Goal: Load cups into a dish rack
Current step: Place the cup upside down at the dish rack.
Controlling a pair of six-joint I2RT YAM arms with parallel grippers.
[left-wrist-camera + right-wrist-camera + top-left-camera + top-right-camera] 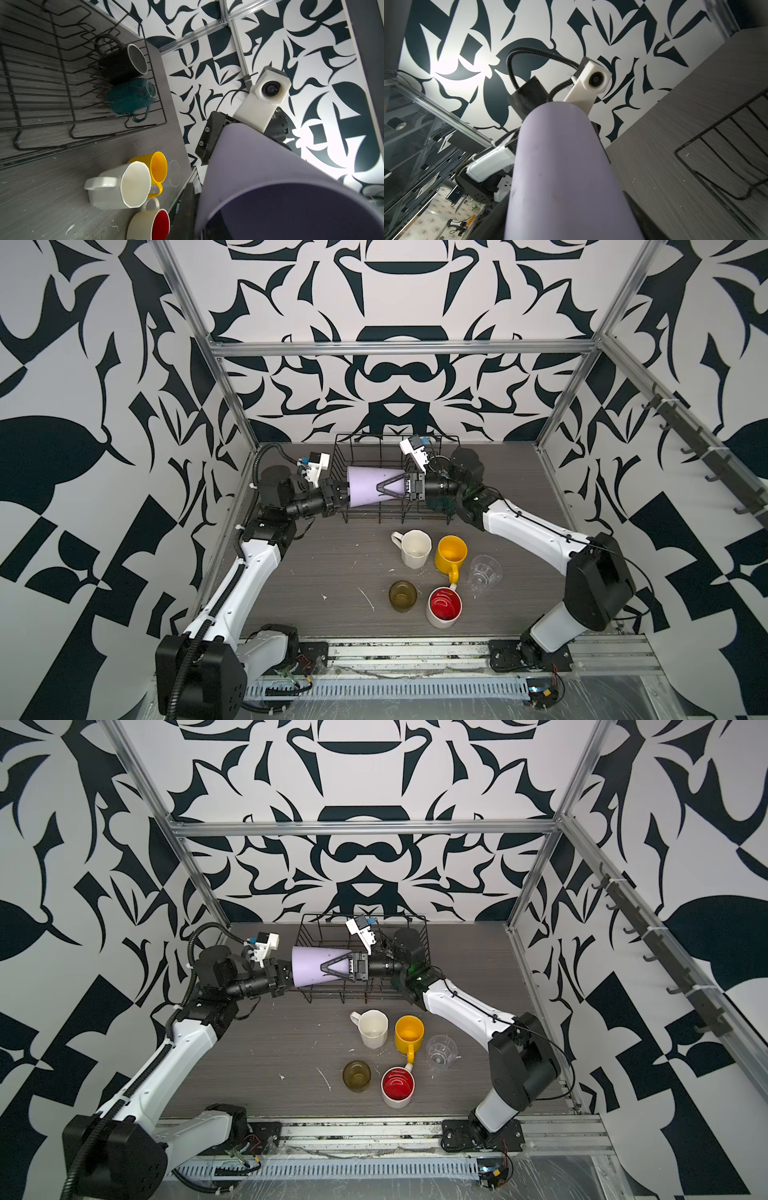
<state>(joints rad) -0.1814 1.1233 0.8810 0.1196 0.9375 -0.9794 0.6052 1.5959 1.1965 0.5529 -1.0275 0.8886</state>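
Lilac tumbler [363, 483] level, mouth toward frame left, rim pinched in left hand [344, 496], right hand closing around narrow end.

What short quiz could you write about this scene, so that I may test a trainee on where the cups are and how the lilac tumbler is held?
1. Fill the gap: the ___ gripper pinches the wide rim of the lilac tumbler.
2. Which two mugs lie inside the dish rack?
A. the black mug and the dark-green mug
B. the yellow mug and the white faceted mug
C. the red-inside mug and the clear glass
3. True or false: only two cups stand on the table outside the rack.

Key
1. The left gripper.
2. A.
3. False; there are five.
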